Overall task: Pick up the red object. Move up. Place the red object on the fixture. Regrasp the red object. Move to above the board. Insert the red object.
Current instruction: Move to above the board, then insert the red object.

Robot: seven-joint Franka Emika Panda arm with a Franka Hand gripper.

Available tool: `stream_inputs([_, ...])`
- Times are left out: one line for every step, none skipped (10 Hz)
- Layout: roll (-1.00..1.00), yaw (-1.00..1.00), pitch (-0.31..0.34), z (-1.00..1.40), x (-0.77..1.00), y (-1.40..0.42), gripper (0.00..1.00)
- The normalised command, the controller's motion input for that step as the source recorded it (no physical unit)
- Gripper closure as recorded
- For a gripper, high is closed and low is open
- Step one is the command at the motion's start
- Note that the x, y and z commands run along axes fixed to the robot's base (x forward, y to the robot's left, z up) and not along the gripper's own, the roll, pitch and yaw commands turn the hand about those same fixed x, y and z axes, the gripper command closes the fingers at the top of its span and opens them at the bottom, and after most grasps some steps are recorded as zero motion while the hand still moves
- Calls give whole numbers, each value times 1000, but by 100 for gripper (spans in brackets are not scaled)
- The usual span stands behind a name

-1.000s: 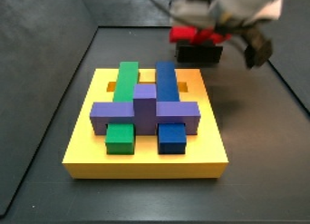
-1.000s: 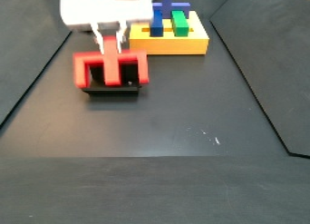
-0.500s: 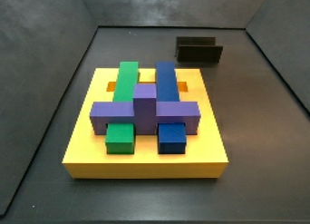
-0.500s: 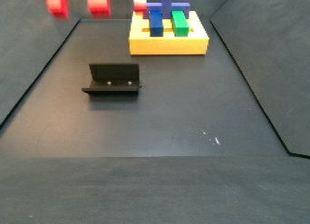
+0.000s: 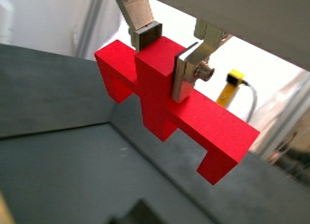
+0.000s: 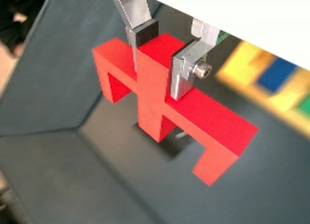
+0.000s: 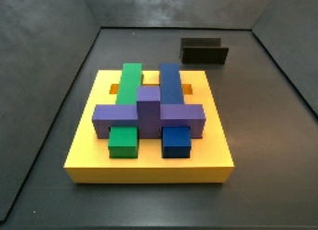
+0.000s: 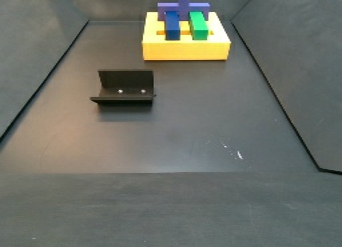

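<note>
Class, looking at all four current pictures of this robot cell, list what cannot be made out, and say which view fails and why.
- Gripper and red object: out of frame in both side views, so their exact place is unclear.
- Fixture: its inside is hidden by its own walls in a side view.
- Board slots: mostly covered by the blocks.
- Board in a wrist view: blurred colours only.

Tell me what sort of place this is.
Likely a robot test cell: dark walled floor, the fixture, the slotted yellow board, and the gripper, seen only in wrist views, holding the red object.
</note>
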Motion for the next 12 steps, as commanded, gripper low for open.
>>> stream_inputs([-1000, -44, -21, 277, -1123, -1400, 100])
stream_inputs([-1000, -43, -22, 283, -1129, -1400, 100])
stream_inputs([-1000, -40, -23, 274, -1148, -1400, 100])
stream_inputs([-1000, -42, -28, 112, -522, -601, 100])
stream_inputs([-1000, -40, -23, 37, -255, -254, 100])
stream_inputs([-1000, -44, -13, 27, -109, -90, 100])
stream_inputs([-991, -40, -27, 21, -105, -61, 100])
stream_inputs([-743, -28, -43, -4, -91, -19, 100])
stream_inputs([-525, -19, -48, 7, -74, 1, 100])
stream_inputs([-351, -15, -41, 5, -55, 4, 100])
stream_inputs([-233, -11, -31, -4, -36, 5, 100])
stream_inputs([-203, 46, -66, -371, 0, 126, 100])
